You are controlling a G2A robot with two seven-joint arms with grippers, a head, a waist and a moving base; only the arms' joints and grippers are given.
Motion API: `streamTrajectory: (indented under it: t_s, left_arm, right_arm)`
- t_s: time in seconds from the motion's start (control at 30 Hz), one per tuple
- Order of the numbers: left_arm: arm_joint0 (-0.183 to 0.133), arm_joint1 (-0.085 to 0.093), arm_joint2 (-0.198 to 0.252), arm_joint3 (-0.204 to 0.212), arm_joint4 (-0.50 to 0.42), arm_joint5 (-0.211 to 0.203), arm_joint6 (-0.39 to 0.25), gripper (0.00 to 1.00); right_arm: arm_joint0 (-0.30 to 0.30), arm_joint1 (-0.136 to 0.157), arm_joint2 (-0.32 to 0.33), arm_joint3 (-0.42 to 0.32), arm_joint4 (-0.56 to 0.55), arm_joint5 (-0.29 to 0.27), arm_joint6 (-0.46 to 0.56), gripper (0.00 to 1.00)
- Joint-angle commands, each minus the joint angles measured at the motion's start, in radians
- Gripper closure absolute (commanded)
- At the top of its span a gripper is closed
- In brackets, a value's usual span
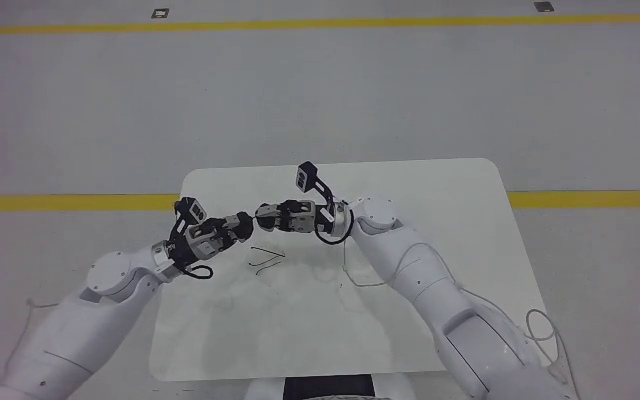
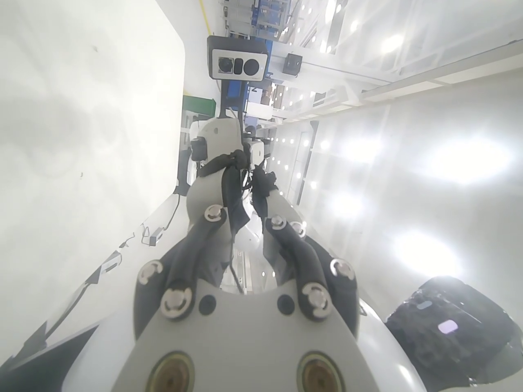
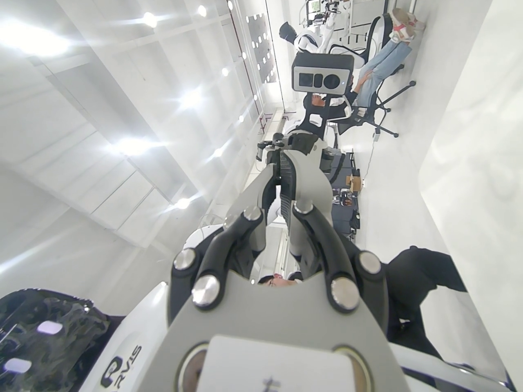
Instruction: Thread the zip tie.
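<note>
Over the far left part of the white table (image 1: 450, 200) my two grippers meet tip to tip in the air. The left gripper (image 1: 248, 224) comes in from the near left side and is shut; in its wrist view the left gripper (image 2: 245, 173) points straight at the other arm's wrist. The right gripper (image 1: 268, 214) faces it, and in its own view the right gripper (image 3: 280, 169) has its ribbed pads pressed together. I cannot tell whether anything thin sits between either pair of fingers. Thin black zip ties (image 1: 267, 256) lie on the table just below the grippers.
A thin loose cable (image 1: 362, 277) trails from the right arm onto the table. The table's rounded far left corner lies near the grippers. A yellow floor line (image 1: 320, 24) runs beyond the table.
</note>
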State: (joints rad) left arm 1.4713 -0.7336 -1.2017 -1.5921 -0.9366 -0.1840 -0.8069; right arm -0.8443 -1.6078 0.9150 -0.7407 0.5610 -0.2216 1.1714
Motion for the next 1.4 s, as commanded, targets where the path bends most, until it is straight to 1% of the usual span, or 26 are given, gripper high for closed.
streamTrajectory:
  t_s: [0.0,0.53,0.63,0.67,0.9,0.93,0.97,1.0,1.37]
  left_arm:
    - [0.000,-0.002,-0.002,0.000,0.004,0.002,-0.001,0.92]
    - [0.007,-0.019,-0.019,0.005,0.016,0.010,-0.004,0.92]
    - [0.008,-0.022,-0.023,0.006,0.020,0.012,-0.006,0.95]
    - [0.009,-0.023,-0.024,0.006,0.020,0.013,-0.006,1.00]
    - [0.012,-0.029,-0.033,0.008,0.030,0.015,-0.006,1.00]
    - [0.013,-0.030,-0.035,0.008,0.032,0.014,-0.007,1.00]
    - [0.013,-0.031,-0.036,0.009,0.033,0.014,-0.008,1.00]
    - [0.014,-0.032,-0.037,0.010,0.034,0.013,-0.009,1.00]
    - [0.026,-0.040,-0.063,0.012,0.048,-0.009,-0.015,1.00]
  right_arm:
    - [0.000,0.000,0.000,0.000,-0.001,0.001,0.001,1.00]
    - [-0.001,0.002,-0.009,-0.009,-0.014,0.001,0.000,1.00]
    - [-0.001,0.002,-0.010,-0.010,-0.015,0.001,0.001,1.00]
    - [-0.001,0.002,-0.010,-0.010,-0.015,0.001,0.001,1.00]
    - [-0.002,0.003,-0.012,-0.010,-0.013,0.002,0.002,1.00]
    - [-0.002,0.003,-0.012,-0.010,-0.012,0.003,0.002,0.63]
    - [-0.002,0.003,-0.012,-0.010,-0.012,0.003,0.001,0.20]
    - [-0.002,0.003,-0.011,-0.010,-0.010,0.004,-0.001,0.00]
    - [-0.003,0.014,0.014,-0.004,-0.007,-0.006,-0.018,0.00]
